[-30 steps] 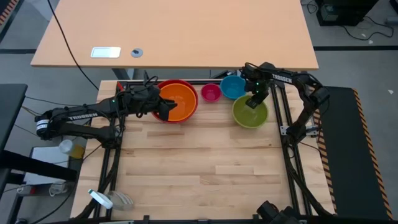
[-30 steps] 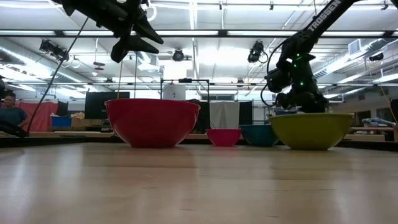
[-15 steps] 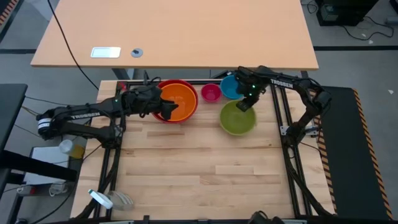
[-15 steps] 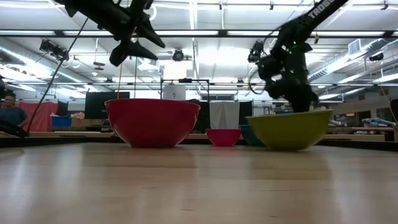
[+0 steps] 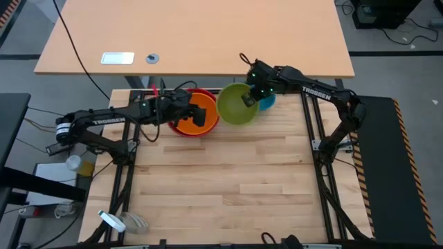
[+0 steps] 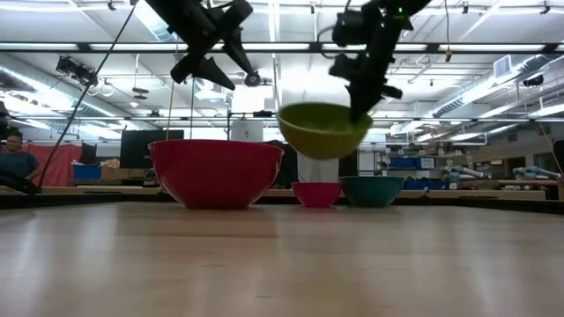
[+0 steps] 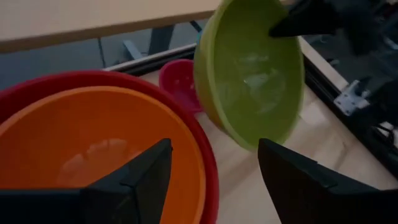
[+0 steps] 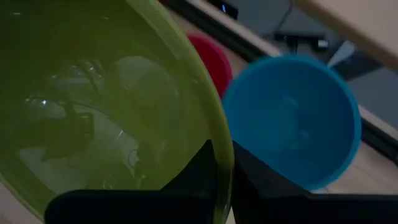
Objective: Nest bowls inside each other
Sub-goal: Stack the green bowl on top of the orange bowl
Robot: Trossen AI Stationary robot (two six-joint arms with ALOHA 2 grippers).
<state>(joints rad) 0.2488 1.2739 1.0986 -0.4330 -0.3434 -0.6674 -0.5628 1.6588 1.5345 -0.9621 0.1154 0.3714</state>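
Observation:
The orange bowl (image 5: 196, 114) sits nested in the red bowl (image 5: 181, 128) at the table's far left-centre. My left gripper (image 5: 199, 117) hangs open just above the orange bowl (image 7: 93, 149), touching nothing. My right gripper (image 5: 249, 97) is shut on the yellow-green bowl (image 5: 234, 105), which floats above the small pink bowl (image 6: 316, 194). The blue bowl (image 6: 371, 190) stands on the table to the right of the pink one. In the high view the green bowl hides the pink bowl. My right gripper pinches the yellow-green bowl's rim (image 8: 222, 163) on the side toward the table's right edge. One finger (image 8: 198, 168) is inside the bowl and one outside. The fingers slant down from the right. The bowl (image 6: 324, 130) hangs clear of the table, mouth up and close to level.
Black frame rails (image 5: 309, 117) run along the table's left, right and far sides. A tan desk (image 5: 201, 34) stands beyond the far edge. Bare wood (image 5: 221, 187) fills the table's near half. A person (image 6: 13, 158) sits far off in the room.
My right gripper has lifted the yellow-green bowl off the table at the far right. It has carried the bowl up and toward the table's left, to above the pink bowl, turning as it went. My left gripper has moved a little to the right over the orange bowl and opened wider.

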